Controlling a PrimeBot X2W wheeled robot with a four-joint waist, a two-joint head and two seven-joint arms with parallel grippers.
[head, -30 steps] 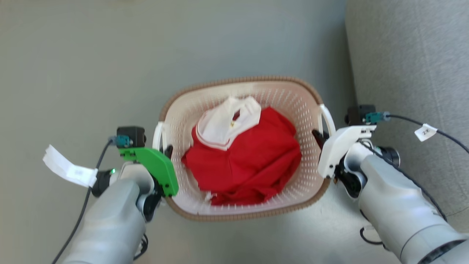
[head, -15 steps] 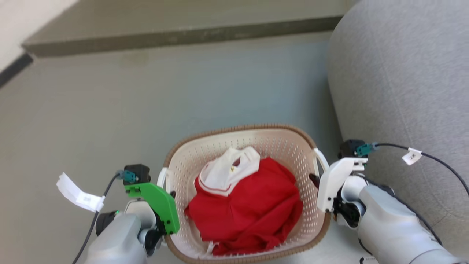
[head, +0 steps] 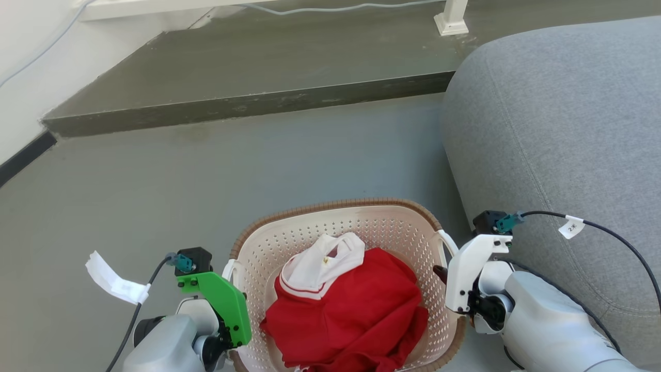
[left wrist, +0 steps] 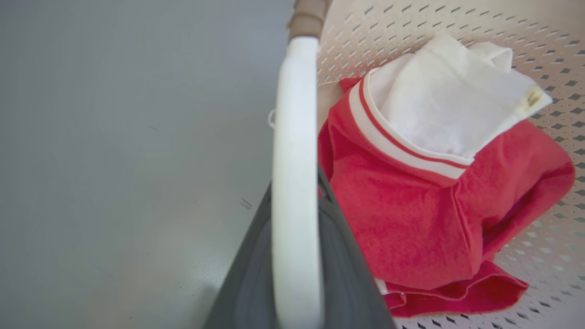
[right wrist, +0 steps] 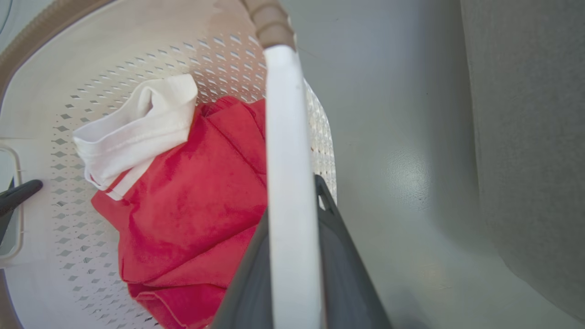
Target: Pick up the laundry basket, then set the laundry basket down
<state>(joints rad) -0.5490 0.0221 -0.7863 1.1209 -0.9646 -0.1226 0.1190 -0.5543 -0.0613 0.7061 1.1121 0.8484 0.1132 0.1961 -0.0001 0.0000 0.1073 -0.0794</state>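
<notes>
The laundry basket (head: 330, 204) is cream with perforated walls and a brown woven-look rim, and it hangs between my two arms low in the head view. A red garment (head: 356, 315) with a white collar lies inside it. My left gripper (left wrist: 296, 183) is shut on the basket's white left handle (left wrist: 295, 114), a dark finger on each side of it. The right gripper (right wrist: 292, 196) is shut on the white right handle (right wrist: 283, 114) in the same way. In both wrist views the floor looks some way below the basket.
A grey sofa (head: 557, 129) rises close on the right, beside my right arm. At the back, a low dark step (head: 248, 101) crosses the grey floor (head: 155, 196). A white wall (head: 20, 77) stands at the far left and a white post foot (head: 452, 18) at the top.
The camera has swung up, so the step, wall and more of the sofa have come into the picture and the basket sits lower in it. Both grippers keep their hold on the handles.
</notes>
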